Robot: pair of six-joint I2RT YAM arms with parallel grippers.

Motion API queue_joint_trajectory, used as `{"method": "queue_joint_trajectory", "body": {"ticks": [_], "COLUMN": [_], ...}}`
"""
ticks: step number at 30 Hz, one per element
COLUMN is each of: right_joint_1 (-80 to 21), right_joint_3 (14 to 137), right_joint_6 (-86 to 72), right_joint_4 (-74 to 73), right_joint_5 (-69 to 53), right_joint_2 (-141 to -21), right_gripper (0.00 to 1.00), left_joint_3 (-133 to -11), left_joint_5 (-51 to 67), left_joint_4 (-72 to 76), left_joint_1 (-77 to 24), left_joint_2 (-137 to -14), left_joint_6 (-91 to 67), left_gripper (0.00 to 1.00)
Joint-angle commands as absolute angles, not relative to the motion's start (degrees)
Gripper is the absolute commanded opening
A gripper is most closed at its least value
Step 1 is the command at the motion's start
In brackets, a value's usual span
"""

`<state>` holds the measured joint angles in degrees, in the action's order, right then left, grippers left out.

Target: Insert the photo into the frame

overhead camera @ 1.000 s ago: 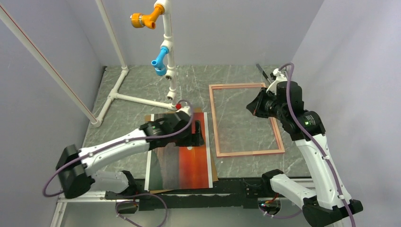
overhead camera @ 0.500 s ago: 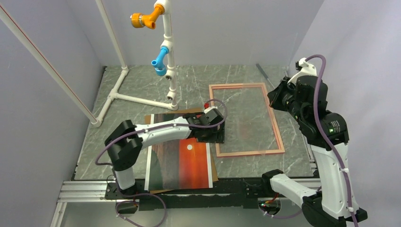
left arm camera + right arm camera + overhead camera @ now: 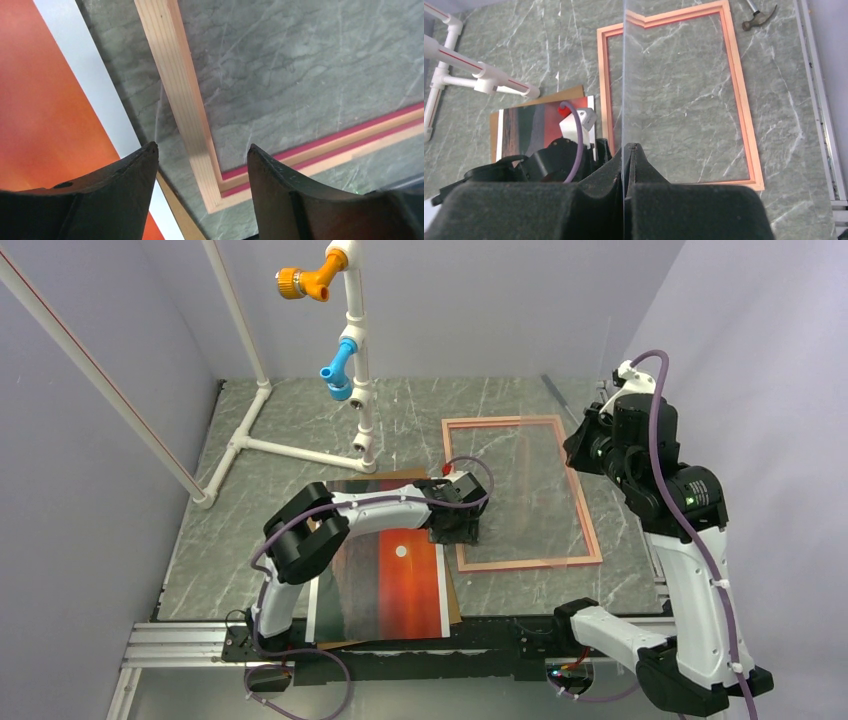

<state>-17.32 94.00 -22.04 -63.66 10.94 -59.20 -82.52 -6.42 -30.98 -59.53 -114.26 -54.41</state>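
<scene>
the photo (image 3: 405, 588) is lying flat, picture side up, on the brown hardboard backing panel (image 3: 551, 97) at the near middle of the table. it is not yet in the frame (image 3: 530, 563), which is lying flat just beside it to the right, pale wood face upward.

the left gripper (image 3: 201, 150) is being held low over the frame's near-left corner. its fingers are spread wide, straddling the left rail, and nothing is being gripped. the right gripper (image 3: 624, 150) is being pressed tight on a clear pane (image 3: 623, 70), seen edge-on and raised above the frame.

the step in hand is judged to be the glazing, with the frame corner being approached, perhaps for steadying. next, the pane is likely needing to be lowered squarely inside the rails, and the photo's thin margin then taken without creasing.

everything is being borne by a grey-green marbled tabletop (image 3: 300, 420). a white pipe stand (image 3: 290, 451) is standing at far left, a hammer (image 3: 758, 17) is lying beyond the frame's far-right corner, and the table is being closed in by pale lilac walls (image 3: 500, 310).
</scene>
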Motion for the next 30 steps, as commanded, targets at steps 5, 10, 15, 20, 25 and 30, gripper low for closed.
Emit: {"method": "queue_joint_trajectory", "body": {"ticks": [5, 10, 15, 20, 25, 30], "right_joint_1": [-17.24, -17.24, -17.23, -17.25, -17.24, -17.23], "right_joint_3": [92.50, 89.94, 88.96, 87.44, 85.99, 84.35], "right_joint_6": [-21.60, -22.32, -22.32, -22.65, -22.83, -23.20], "right_joint_4": [-62.39, -60.08, -59.70, -58.58, -58.00, -57.12], "right_joint_5": [7.87, 6.80, 5.17, 4.14, 4.22, 3.40], "right_joint_2": [-59.74, -57.86, -58.50, -58.77, -58.41, -58.32], "right_gripper": [0.00, 0.00, 0.00, 0.00, 0.00, 0.00], "left_joint_3": [-84.93, -81.59, -78.36, -79.06, -77.32, -73.80], "left_joint_5": [-6.83, -6.66, -8.18, -9.93, -10.39, -9.61], "left_joint_4": [-32.63, -32.11, -32.22, -34.93, -35.93, -33.95], "left_joint_1": [-58.52, -57.23, -56.43, -56.25, -56.25, -56.25], "left_joint_2": [-117.31, -115.95, -113.55, -113.47, -112.86, -110.64], "left_joint_6": [-55.55, -56.53, -57.19, -56.73, -57.54, -58.22], "left_gripper": [0.61, 0.54, 0.39, 0.25, 0.19, 0.13]}}
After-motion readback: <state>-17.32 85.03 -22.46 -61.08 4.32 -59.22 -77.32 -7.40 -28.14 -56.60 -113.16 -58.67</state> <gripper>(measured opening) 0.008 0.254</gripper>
